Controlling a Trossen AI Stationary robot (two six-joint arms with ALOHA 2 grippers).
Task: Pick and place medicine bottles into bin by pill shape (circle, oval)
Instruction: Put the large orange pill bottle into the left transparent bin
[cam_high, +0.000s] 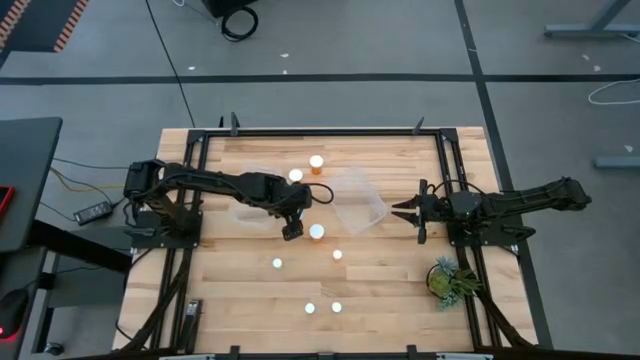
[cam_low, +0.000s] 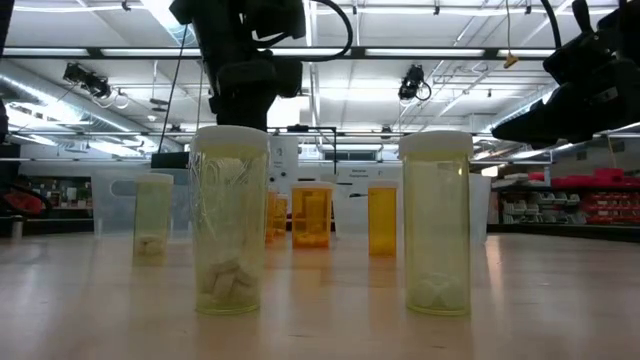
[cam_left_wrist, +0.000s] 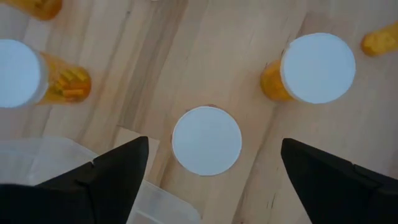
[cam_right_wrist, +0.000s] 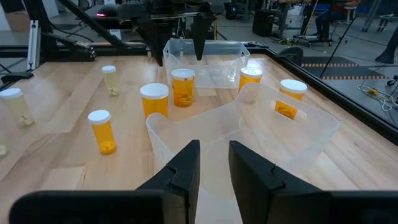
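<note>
Left gripper (cam_left_wrist: 208, 177) spread wide, hung right above white-capped medicine bottle (cam_left_wrist: 207, 140) standing upright on table (cam_high: 390, 290) beside clear bin (cam_high: 358, 200). Cap best kept centred between fingers, straight descent advised, neighbour bottles not bumped. Right gripper (cam_high: 408, 212) partly open, parked by bin.

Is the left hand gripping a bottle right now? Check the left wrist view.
No. The left hand hangs open above a white-capped bottle, its fingers wide apart and clear of the cap.
</note>
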